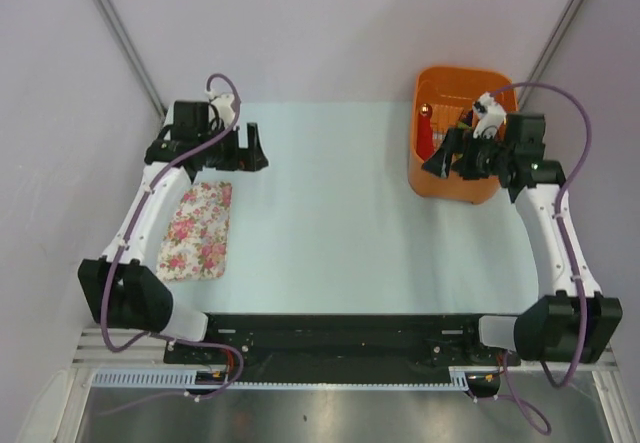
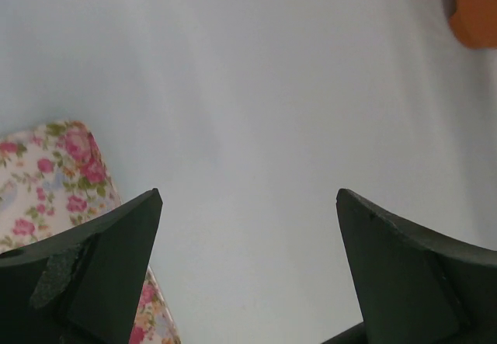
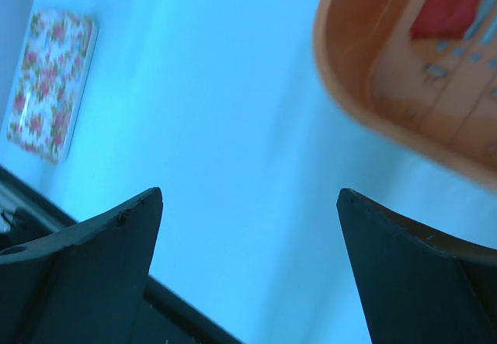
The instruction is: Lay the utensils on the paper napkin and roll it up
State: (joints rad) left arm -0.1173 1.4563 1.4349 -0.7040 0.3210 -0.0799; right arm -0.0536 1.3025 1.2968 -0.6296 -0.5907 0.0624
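Black fingers (image 2: 116,274) of the left hand (image 2: 248,200) are filling the lower corners of its wrist view. They are standing wide apart with nothing between them. Just beside the left finger, a floral paper napkin is lying flat on the pale counter (image 2: 256,88). Far ahead and to this hand's right, one corner of an orange basket (image 2: 475,10) is peeking into view.

The right hand (image 3: 248,200) is likewise holding its fingers (image 3: 411,274) spread wide and is gripping nothing. Ahead of it and to its right, the basket is sitting on the counter, blurred in that wrist view. Inside the basket, ahead and to the right of the fingers, something is showing as a bright red patch. Pale streaks beside it are too blurred to name, so the utensils are not showing clearly enough to be told apart.

Seen from above, the right hand is hanging over the basket's near half. The left hand is hovering just beyond the napkin's far end, well apart from the basket.
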